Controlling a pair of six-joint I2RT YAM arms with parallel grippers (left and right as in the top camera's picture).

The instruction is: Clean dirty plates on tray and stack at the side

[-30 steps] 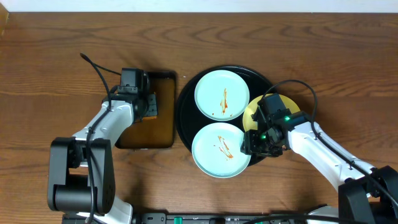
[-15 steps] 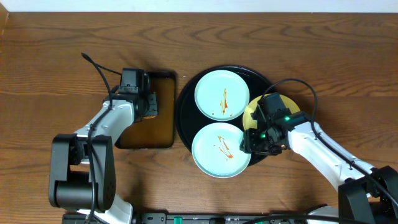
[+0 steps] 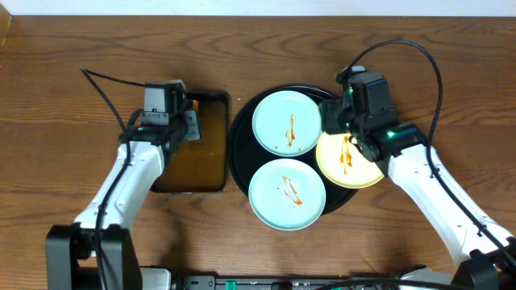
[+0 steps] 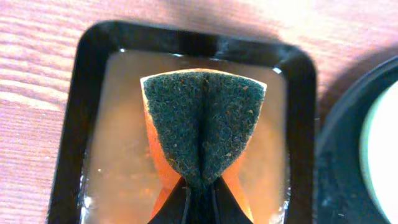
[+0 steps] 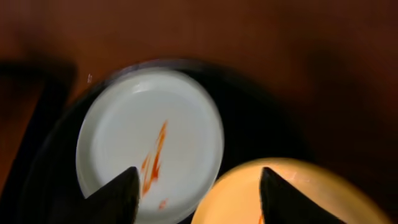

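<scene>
I am at the start of the cleaning. My left fingers [image 4: 200, 196] are clenched on the orange sponge with the dark green scouring face [image 4: 202, 124], pinching it so that it folds down the middle. It hangs just above the rectangular brown tray with the black rim [image 4: 71, 124], which holds a shallow brownish liquid. None of the plates looks wiped. The upper pale mint-green round plate [image 3: 278, 113], the lower pale mint-green round plate [image 3: 274, 201] and the pale yellow round plate [image 3: 359, 165] all carry reddish-brown smears. All three sit on the large round glossy black tray [image 3: 242, 157], the yellow one overhanging its right rim, and nothing is stacked on the brown wood-grain table [image 3: 64, 48]. Next, I judge, I must carry the sponge right, across to a smeared plate, and press it down flat while my other arm steadies that plate. My left arm reaches forward, bent at the elbow, with its wrist over the brown tray. My right arm stretches up from the lower right, and its wrist is above the far-right part of the black tray. My right fingers [image 5: 199, 180] are spread apart over the yellow plate's far edge, and I can see nothing held in them.
</scene>
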